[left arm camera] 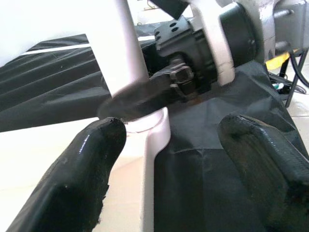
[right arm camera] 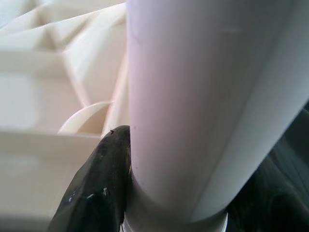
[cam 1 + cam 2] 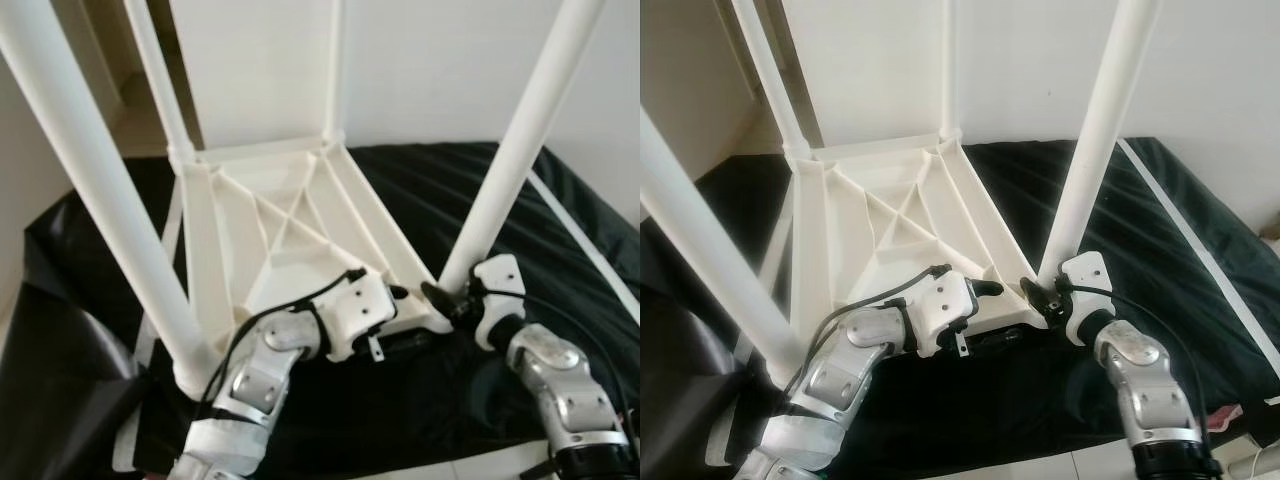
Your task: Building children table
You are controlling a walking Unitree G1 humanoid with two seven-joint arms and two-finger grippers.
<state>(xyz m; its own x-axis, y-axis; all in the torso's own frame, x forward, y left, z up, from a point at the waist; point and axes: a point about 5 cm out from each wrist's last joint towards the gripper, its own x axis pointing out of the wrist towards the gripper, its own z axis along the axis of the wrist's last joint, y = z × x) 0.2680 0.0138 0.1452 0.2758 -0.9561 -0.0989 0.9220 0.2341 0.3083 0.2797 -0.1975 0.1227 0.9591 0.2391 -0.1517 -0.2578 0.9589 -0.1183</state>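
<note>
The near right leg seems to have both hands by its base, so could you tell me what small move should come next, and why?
Probably a turn of the leg by the right hand, to seat it in the table corner socket. Its fingers clasp the leg's base, where a seam shows. The left hand sits open at that corner, on the tabletop's edge, and could steady it.

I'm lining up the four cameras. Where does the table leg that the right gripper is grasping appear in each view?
Left eye: table leg, right of centre, rising from the upturned tabletop.
Right eye, right of centre.
Left wrist, behind the right gripper.
Right wrist, close up.
Shared landmark: the corner socket.
</note>
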